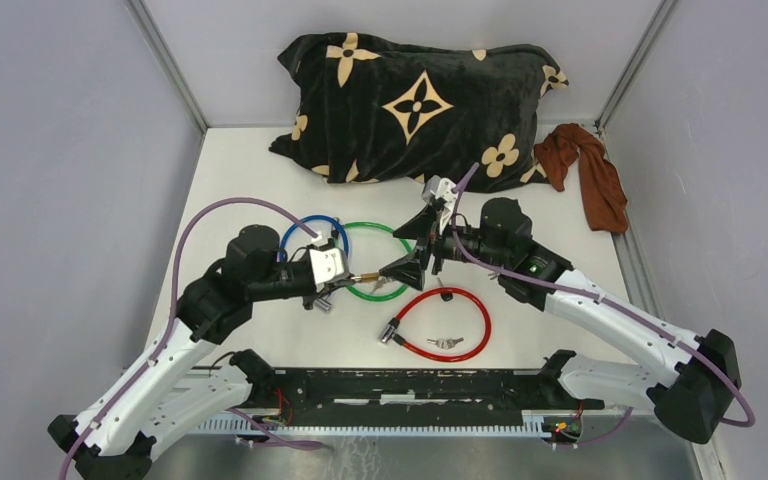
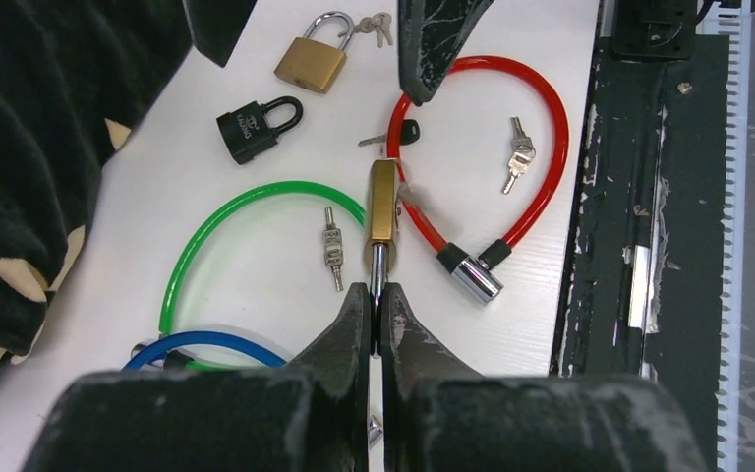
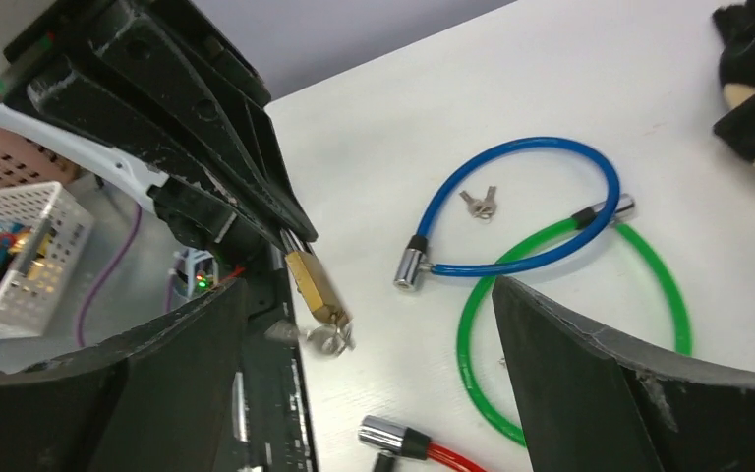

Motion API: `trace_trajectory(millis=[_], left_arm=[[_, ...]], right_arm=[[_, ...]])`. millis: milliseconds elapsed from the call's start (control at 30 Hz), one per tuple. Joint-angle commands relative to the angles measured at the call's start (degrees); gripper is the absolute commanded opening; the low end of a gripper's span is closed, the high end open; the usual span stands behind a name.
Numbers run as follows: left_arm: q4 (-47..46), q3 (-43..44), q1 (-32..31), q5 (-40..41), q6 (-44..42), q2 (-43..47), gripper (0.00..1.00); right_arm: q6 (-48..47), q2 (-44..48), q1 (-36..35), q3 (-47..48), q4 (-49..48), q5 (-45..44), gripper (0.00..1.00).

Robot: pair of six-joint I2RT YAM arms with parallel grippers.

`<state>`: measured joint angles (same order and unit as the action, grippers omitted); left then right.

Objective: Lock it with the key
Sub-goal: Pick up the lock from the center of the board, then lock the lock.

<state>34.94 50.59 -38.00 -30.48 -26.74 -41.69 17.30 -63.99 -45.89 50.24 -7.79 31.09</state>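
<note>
My left gripper (image 2: pixel 377 295) is shut on the steel shackle of a brass padlock (image 2: pixel 381 202), holding it out level above the table. In the right wrist view the same padlock (image 3: pixel 315 285) points toward me, with a blurred silver key (image 3: pixel 332 337) hanging at its base. My right gripper (image 3: pixel 374 379) stands wide open just in front of that key, its fingers either side and nothing between them. From above, the right gripper (image 1: pixel 412 250) faces the left gripper (image 1: pixel 345 280) with the padlock (image 1: pixel 365 275) between them.
On the table lie a red cable lock (image 1: pixel 440 322) with keys, a green cable lock (image 1: pixel 380 258), a blue cable lock (image 3: pixel 521 197), a second brass padlock (image 2: pixel 312 61) and a black padlock (image 2: pixel 256 126). A dark patterned pillow (image 1: pixel 420 100) and a brown cloth (image 1: pixel 590 170) lie at the back.
</note>
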Motion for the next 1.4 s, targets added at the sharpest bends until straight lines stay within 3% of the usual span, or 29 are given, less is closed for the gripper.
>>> trace_trajectory(millis=[0, 167, 233, 400, 567, 600, 700, 800, 967, 1033, 1067, 1200, 1300, 1367], left_arm=[[-1.32, 0.37, 0.08, -2.39, -0.03, 1.23, 0.02], [-1.53, 0.64, 0.1, -5.8, 3.26, 1.21, 0.02], [-1.55, 0.65, 0.06, -7.22, 4.12, 1.33, 0.02], [-3.15, 0.9, 0.13, -7.71, 6.7, 1.21, 0.02], [-4.33, 1.0, 0.11, -9.6, 8.8, 1.2, 0.02], [-4.55, 1.07, 0.12, -9.79, 9.28, 1.2, 0.02], [-5.24, 1.5, 0.18, -10.4, 10.76, 1.41, 0.02], [-5.52, 1.62, 0.24, -11.43, 11.75, 1.46, 0.02], [-5.75, 1.61, 0.29, -12.55, 11.87, 1.36, 0.02], [-6.63, 1.73, 0.29, -12.7, 12.93, 1.21, 0.02], [-7.21, 1.71, 0.29, -12.83, 13.47, 1.3, 0.02], [-8.69, 0.32, 0.29, -12.31, 16.45, 1.53, 0.03], [-8.01, -0.58, 0.71, -12.84, 19.13, 2.28, 0.36], [-5.97, 0.32, 1.11, -12.44, 19.03, 2.57, 0.45]], right_arm=[[-12.31, 1.57, 0.27, 0.83, 1.79, 5.03, 0.98], [-6.59, 0.14, -0.98, -6.37, -13.61, 12.38, 0.96], [-5.28, -0.48, -1.5, -7.72, -19.01, 13.02, 0.87], [-7.11, -2.76, -4.14, -7.59, -20.53, 15.85, 0.69], [-5.7, -3.32, -4.63, -9.04, -23.65, 14.93, 0.26], [-5.65, -3.34, -4.65, -9.15, -23.6, 14.53, 0.26], [-6.22, -3.63, -4.64, -9.49, -22.71, 14.1, 0.43], [-6.4, -3.47, -4.63, -10.05, -22.6, 13.31, 0.47], [-4.38, -3.1, -4.65, -10.03, -24.48, 13.9, 0.3], [-3.88, -3.07, -4.58, -10.14, -24.98, 14.13, 0.16], [-3.18, -3.08, -4.64, -10.31, -25.63, 14.13, 0.02], [1.83, -1.72, -4.58, -12.1, -32.93, 14.17, 0.0], [2.49, 0.93, -3.92, -12.35, -33.94, 12.24, 0.0], [2.86, 2.94, -2.96, -12.59, -33.96, 11.8, 0.0]])
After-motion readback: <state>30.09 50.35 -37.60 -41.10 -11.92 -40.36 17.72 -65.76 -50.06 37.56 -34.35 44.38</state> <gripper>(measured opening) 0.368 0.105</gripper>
